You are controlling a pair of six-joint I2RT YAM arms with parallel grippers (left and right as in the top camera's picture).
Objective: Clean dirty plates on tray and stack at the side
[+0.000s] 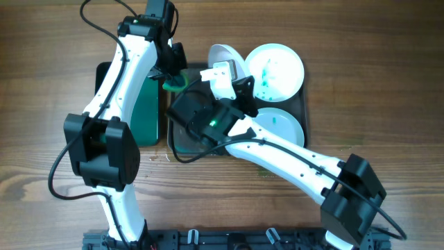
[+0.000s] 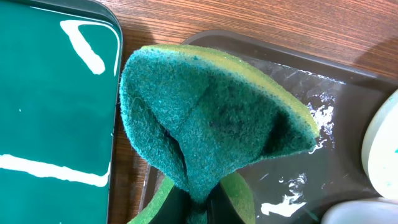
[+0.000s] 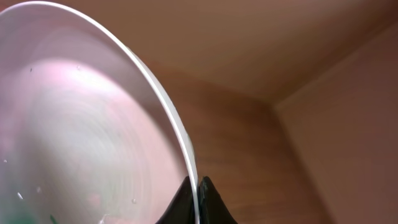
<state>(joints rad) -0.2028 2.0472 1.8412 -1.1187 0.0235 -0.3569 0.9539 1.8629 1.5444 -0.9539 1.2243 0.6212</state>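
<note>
Plates sit at the dark tray [image 1: 306,104], right of centre in the overhead frame. A tilted plate [image 1: 224,57] is held in the air above the tray's upper rim, and the right gripper [image 3: 196,200] has its fingers closed tight on that plate's rim. An upper plate [image 1: 275,69] lies flat at upper right, streaked with teal. A lower plate [image 1: 284,125] lies below it, partly under the right arm [image 1: 291,156]. Further left, the left gripper [image 2: 198,202] is clamped on a folded green sponge [image 2: 211,118] over the tray's glistening left corner. A bright green tray [image 2: 56,112] lies beside it.
</note>
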